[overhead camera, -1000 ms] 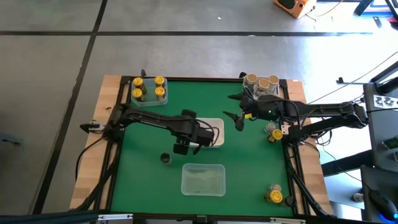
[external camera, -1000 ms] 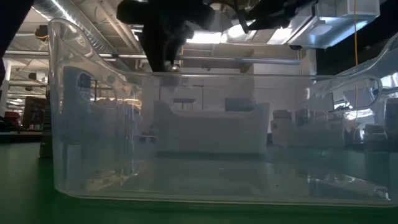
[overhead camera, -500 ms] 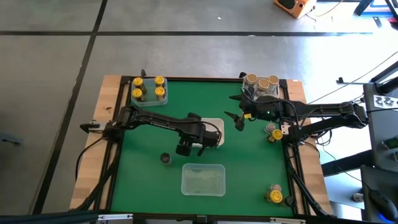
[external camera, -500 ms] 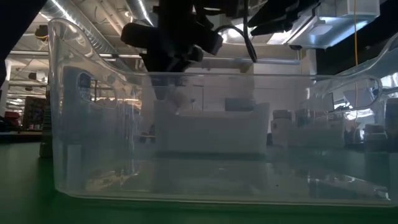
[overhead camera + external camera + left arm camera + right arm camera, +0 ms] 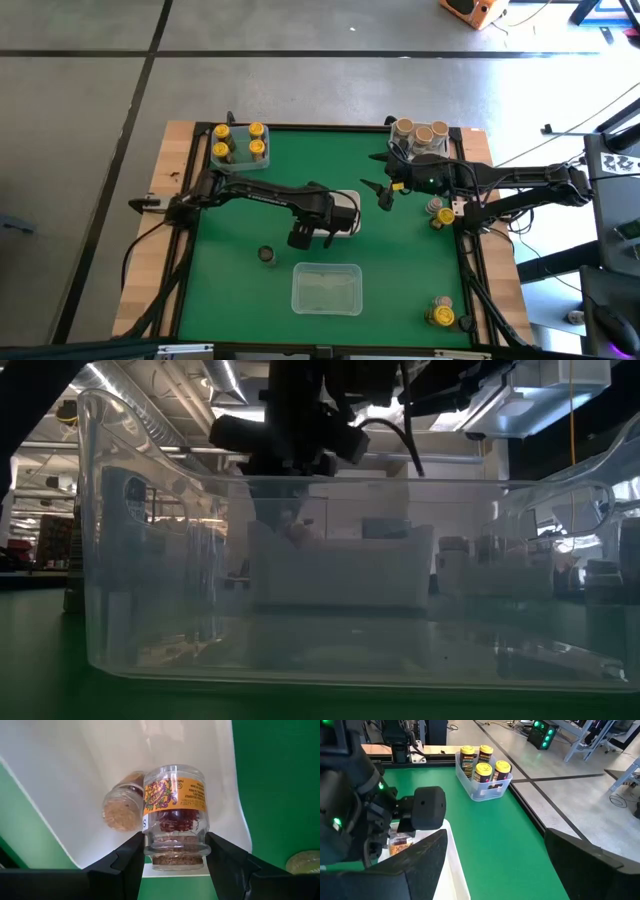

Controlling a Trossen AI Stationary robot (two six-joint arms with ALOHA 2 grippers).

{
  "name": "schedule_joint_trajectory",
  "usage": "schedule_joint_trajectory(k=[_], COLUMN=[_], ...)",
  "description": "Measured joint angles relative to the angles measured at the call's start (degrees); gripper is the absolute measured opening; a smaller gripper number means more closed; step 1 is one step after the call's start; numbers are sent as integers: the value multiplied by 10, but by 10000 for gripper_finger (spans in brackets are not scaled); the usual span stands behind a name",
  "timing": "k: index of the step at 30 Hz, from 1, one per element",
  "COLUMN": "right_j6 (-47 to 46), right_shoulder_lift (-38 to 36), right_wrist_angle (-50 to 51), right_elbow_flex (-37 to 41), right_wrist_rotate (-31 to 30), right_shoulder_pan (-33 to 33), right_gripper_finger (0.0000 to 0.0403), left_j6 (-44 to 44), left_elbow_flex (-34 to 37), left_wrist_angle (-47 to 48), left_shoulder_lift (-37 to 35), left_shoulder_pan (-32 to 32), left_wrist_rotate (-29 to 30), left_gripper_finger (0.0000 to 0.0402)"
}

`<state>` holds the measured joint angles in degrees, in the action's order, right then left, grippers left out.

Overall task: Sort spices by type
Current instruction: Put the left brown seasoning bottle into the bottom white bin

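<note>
Holding a cork-stoppered spice jar [image 5: 176, 815] clenched between its fingers, the left end effector [image 5: 312, 234] is hanging over the white bin [image 5: 347, 199] at the desk's [image 5: 400, 300] centre, where one jar [image 5: 122, 806] is already lying. Four yellow-lidded jars [image 5: 240, 142] are sitting sorted in the far-left bin; tan-lidded ones [image 5: 420, 133] are filling the far-right bin. Jars at the right edge [image 5: 437, 213], near-right corner [image 5: 440, 315] and one dark jar [image 5: 265, 254] are waiting. The right end effector [image 5: 382, 192] is hovering released.

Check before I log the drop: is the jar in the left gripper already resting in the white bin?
Not yet. The jar is clamped between the left gripper's fingers over the white bin, where another jar lies tipped.
</note>
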<state>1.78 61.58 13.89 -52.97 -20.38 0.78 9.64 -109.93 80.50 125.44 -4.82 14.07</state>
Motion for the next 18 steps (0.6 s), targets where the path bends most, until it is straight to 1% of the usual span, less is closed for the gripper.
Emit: schedule_joint_trajectory(k=[8,18], right_j6=[0,0], right_shoulder_lift=[0,0], right_wrist_angle=[0,0], right_elbow_flex=[0,0], right_wrist_rotate=[0,0], right_shoulder_pan=[0,0], right_gripper_finger=[333,333], left_j6=[15,43], left_elbow_flex=[1,1], left_wrist_angle=[-3,-1], left_shoulder_lift=[14,54], left_shoulder_pan=[2,3], left_wrist_rotate=[0,3], left_gripper_finger=[180,180])
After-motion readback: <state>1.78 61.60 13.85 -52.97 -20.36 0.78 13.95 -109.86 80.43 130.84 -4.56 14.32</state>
